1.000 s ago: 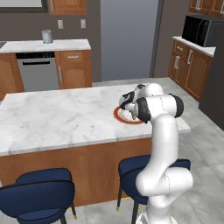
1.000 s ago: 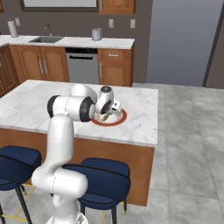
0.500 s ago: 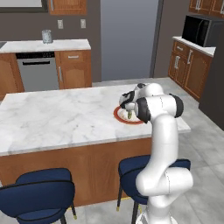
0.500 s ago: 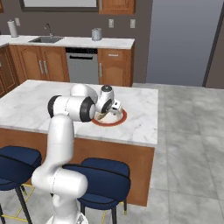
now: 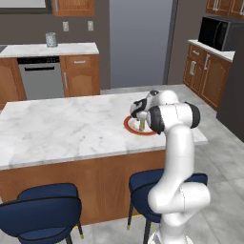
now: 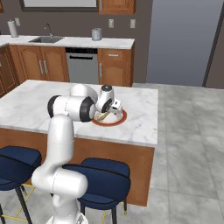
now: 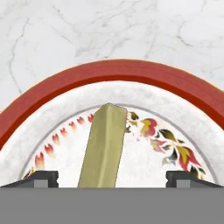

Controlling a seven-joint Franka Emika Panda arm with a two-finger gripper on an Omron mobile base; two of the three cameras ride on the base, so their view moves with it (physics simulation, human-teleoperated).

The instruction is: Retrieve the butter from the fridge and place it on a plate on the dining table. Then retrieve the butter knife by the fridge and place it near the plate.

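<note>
The butter (image 7: 105, 146), a pale yellow-olive stick, sits on the white centre of the plate (image 7: 114, 72), which has a broad red-orange rim. In the hand view it runs out from between my gripper (image 7: 112, 177) toward the rim. The fingertips (image 7: 41, 177) stand wide apart on either side and clear of it, so the gripper is open. From the base, the gripper (image 5: 141, 117) hovers low over the plate (image 5: 131, 128) near the right end of the marble dining table (image 5: 57, 128), with the butter (image 6: 104, 116) slanting beneath it. The butter knife is out of view.
Blue stools (image 5: 43, 209) stand along the table's near side. Behind the table are a counter with a dishwasher (image 5: 42, 76), a sink (image 6: 46, 39), a metal canister (image 5: 50, 39) and a tall flat grey panel (image 5: 139, 43). A microwave (image 5: 217, 32) sits at the right.
The jaws have gone from shut on the butter to wide open, letting it go on the plate. The arm has hardly moved.
</note>
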